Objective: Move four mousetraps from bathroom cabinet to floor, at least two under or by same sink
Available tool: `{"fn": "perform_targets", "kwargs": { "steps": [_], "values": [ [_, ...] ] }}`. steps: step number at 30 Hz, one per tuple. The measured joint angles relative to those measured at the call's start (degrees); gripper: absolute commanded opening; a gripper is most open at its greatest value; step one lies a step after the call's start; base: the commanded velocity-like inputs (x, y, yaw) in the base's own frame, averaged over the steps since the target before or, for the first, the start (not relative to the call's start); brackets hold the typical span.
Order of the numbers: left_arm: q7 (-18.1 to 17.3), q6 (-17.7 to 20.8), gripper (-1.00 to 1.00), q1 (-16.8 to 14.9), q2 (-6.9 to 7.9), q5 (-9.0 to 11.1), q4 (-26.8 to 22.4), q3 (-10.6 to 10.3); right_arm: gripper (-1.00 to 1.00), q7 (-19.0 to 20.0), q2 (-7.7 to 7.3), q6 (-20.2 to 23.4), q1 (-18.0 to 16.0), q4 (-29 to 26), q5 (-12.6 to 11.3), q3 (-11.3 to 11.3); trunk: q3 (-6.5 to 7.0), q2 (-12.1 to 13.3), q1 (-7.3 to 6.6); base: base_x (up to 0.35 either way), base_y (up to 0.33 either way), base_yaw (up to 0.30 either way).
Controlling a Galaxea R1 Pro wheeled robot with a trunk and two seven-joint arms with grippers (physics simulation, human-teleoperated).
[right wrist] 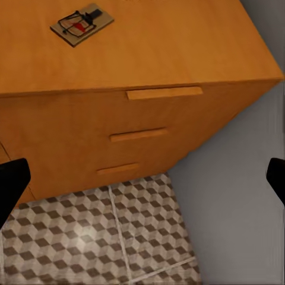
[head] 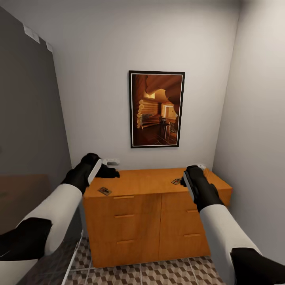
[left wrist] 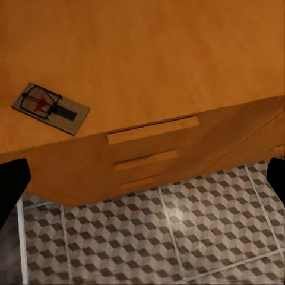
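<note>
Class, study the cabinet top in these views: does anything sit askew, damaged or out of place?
Slightly. Two mousetraps lie on the cabinet top, the left mousetrap and the right mousetrap, each turned at an angle to the front edge. Nothing looks damaged or spilled.

Soft, even light fills the room, with no hard shadows on the pale walls. The cabinet [head: 158, 198] top glows warm orange. A faint glare spot sits on the bathroom floor [left wrist: 178, 214] tiles in both wrist views. Edges look slightly soft and compressed; the head view bends outward at its borders.
</note>
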Motion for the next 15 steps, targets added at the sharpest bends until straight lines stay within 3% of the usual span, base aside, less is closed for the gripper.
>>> {"fn": "perform_targets", "kwargs": {
  "steps": [8, 15],
  "values": [
    [0.5, -0.7, 1.0, -2.9, 2.85, -0.2, 8.4, 0.3, 1.0, -2.2, 1.16, -4.8, -1.9, 6.9, 0.6, 0.0, 0.0, 0.0, 0.0, 0.0, 0.0, 0.0],
    [1.9, -1.0, 1.0, -3.7, 5.81, -0.2, 10.8, 0.3, 1.0, -4.4, 2.67, -7.4, -2.4, 9.0, 0.8, -0.1, 0.0, 0.0, 0.0, 0.0, 0.0, 0.0]
  ]
}}
